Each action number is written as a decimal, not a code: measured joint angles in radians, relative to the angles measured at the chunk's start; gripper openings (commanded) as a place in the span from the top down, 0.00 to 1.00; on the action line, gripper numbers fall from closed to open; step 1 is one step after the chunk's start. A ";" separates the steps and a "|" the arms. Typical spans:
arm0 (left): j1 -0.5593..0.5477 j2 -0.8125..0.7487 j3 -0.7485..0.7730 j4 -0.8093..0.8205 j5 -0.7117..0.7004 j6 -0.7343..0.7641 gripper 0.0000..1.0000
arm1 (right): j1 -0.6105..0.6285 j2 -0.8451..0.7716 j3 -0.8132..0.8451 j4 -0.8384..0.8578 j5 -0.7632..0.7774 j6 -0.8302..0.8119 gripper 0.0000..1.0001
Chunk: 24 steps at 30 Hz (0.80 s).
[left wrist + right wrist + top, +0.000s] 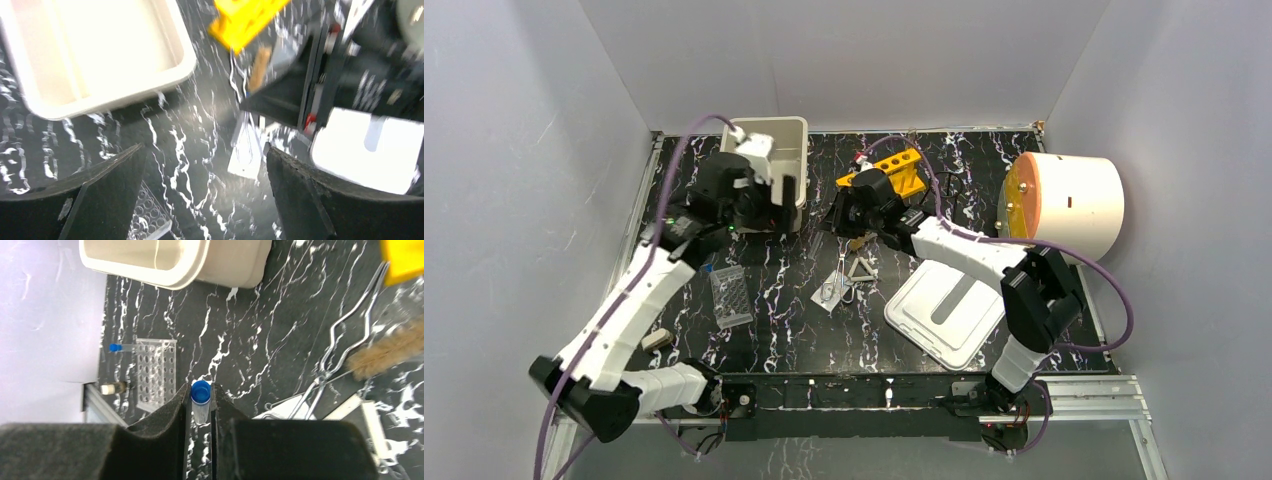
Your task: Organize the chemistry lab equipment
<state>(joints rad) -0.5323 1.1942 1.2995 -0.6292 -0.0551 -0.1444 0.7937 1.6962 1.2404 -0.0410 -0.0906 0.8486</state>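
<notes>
My right gripper [201, 393] is shut on a blue-capped vial [200, 409], held above the table; in the top view it [852, 216] is just in front of the yellow rack [890, 174]. A second blue-capped vial [121, 347] lies beside a clear well plate [156, 371]. Metal tweezers [839, 276] and a white triangle [861, 268] lie mid-table. A tan brush [387, 354] lies by the tweezers [345, 337]. The black ring stand [950, 186] stands at the back. My left gripper [205, 200] is open and empty above the table, beside the white bin [107, 97].
A white lid [948, 310] lies front right and a big white cylinder [1072, 204] lies at the right. A small tan-capped item [656, 340] lies near the front left edge. The well plate [731, 295] lies left of the middle.
</notes>
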 measured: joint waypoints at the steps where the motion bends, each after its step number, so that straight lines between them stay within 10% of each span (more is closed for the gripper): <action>1: 0.000 -0.016 0.047 -0.015 -0.045 -0.025 0.11 | 0.005 -0.008 0.003 -0.003 0.030 -0.033 0.83; 13: 0.000 -0.100 0.607 -0.220 -0.380 -0.298 0.11 | 0.394 0.090 0.176 0.203 0.325 -0.531 0.84; 24: 0.000 -0.038 0.866 -0.415 -0.487 -0.311 0.06 | 0.467 0.425 0.346 0.398 0.360 -0.831 0.83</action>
<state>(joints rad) -0.5323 1.1561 2.1658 -1.0443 -0.5419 -0.4557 1.2602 2.1208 1.5864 0.3569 0.2695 0.0174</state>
